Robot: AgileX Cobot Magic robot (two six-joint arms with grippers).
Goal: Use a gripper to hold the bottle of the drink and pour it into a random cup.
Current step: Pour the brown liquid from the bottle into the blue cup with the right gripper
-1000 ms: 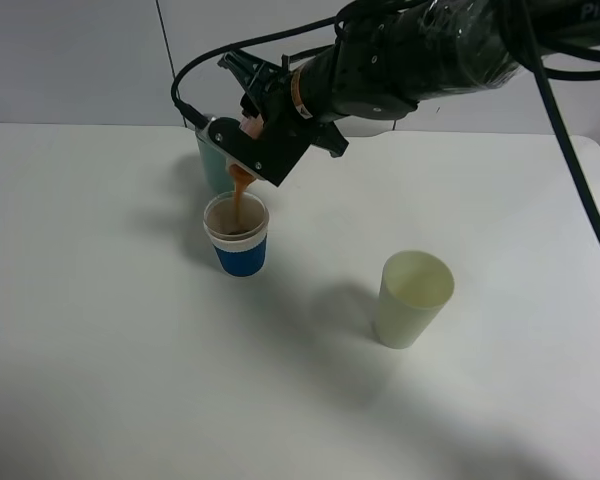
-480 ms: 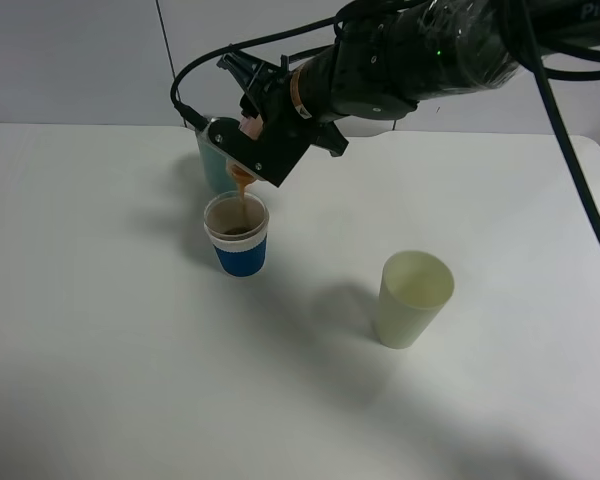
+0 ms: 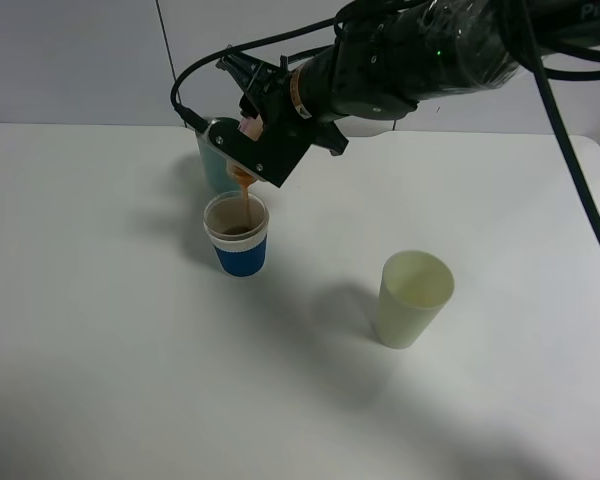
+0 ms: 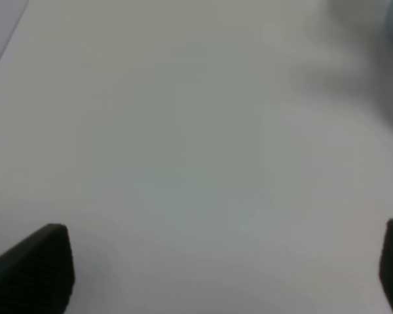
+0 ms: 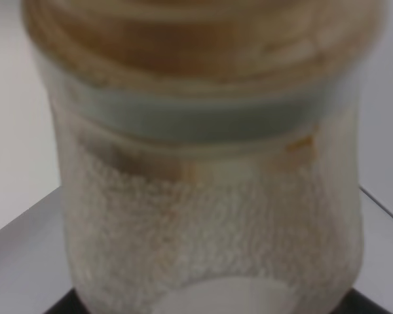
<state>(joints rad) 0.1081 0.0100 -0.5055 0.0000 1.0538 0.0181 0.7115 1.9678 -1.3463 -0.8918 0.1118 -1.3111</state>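
Observation:
My right gripper (image 3: 252,135) is shut on the small whitish bottle (image 3: 246,127) and holds it tilted, mouth down, above the cup with the blue sleeve (image 3: 238,235). A thin stream of brown drink (image 3: 244,200) runs from the bottle's mouth into that cup, which holds brown liquid. The right wrist view is filled by the bottle (image 5: 209,196), its neck wet with brown drink. My left gripper (image 4: 223,268) is open over bare white table, only its two fingertips (image 4: 33,268) showing; it is out of the exterior view.
A teal cup (image 3: 212,160) stands just behind the blue-sleeved cup, partly hidden by the gripper. A pale yellow-green cup (image 3: 413,298) stands to the right on the white table (image 3: 100,330). Black cables loop above the arm.
The stream of drink has thinned and the bottle's tilt is unchanged; the level in the cup has risen a little. The arms have barely moved.

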